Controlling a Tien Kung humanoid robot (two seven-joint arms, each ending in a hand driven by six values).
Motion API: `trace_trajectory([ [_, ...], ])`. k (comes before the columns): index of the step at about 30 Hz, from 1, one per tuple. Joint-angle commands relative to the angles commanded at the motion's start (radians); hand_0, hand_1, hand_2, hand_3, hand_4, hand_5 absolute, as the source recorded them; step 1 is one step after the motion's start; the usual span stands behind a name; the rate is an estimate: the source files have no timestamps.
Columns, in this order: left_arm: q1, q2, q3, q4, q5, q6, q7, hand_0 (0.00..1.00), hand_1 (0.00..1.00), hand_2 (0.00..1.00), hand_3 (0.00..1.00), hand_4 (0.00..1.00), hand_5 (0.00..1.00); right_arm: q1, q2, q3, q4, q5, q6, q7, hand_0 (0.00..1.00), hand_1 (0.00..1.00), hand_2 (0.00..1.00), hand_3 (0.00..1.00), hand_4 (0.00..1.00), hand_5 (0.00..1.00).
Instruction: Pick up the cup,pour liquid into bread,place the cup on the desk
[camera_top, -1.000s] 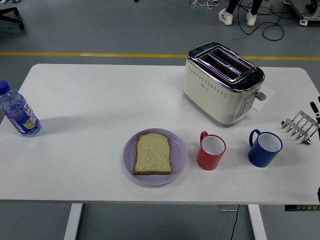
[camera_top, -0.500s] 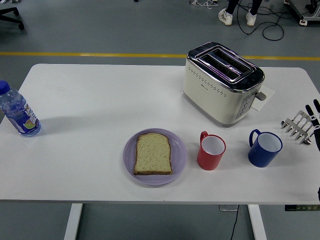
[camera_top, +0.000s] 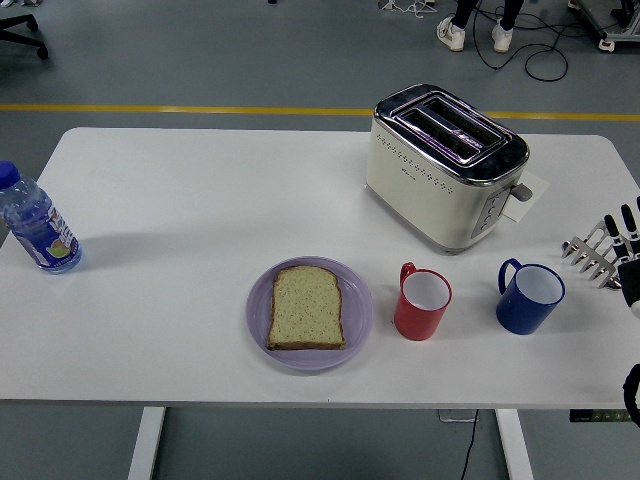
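Right hand (camera_top: 629, 255) enters at the tabletop's (camera_top: 180, 200) 3 o'clock edge, fingers (camera_top: 625, 222) spread and empty, near the blue cup (camera_top: 530, 297); bread (camera_top: 307, 306) lies at 6 o'clock

A cream toaster (camera_top: 446, 165) is standing at the far right of the white table (camera_top: 200, 200). A water bottle (camera_top: 35, 225) is standing at the left edge, and a metal rack (camera_top: 595, 253) is lying at the right edge.

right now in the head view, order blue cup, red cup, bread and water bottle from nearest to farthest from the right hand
1. Blue cup, just left of the right hand at the table's right edge.
2. Red cup, centre-right.
3. Bread, on the purple plate, centre.
4. Water bottle, far left edge.
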Motion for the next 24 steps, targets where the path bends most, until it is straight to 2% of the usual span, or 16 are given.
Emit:
trace_trajectory([
  [24,0.007,-0.001,0.003,0.001,0.004,-0.001,0.001,0.633,0.639,0.650,0.503,0.240,0.862,-0.010,-0.005,-0.015,-0.005,0.039,0.002,0.022,0.630,0.561,0.633,0.606,0.646,0.157],
])
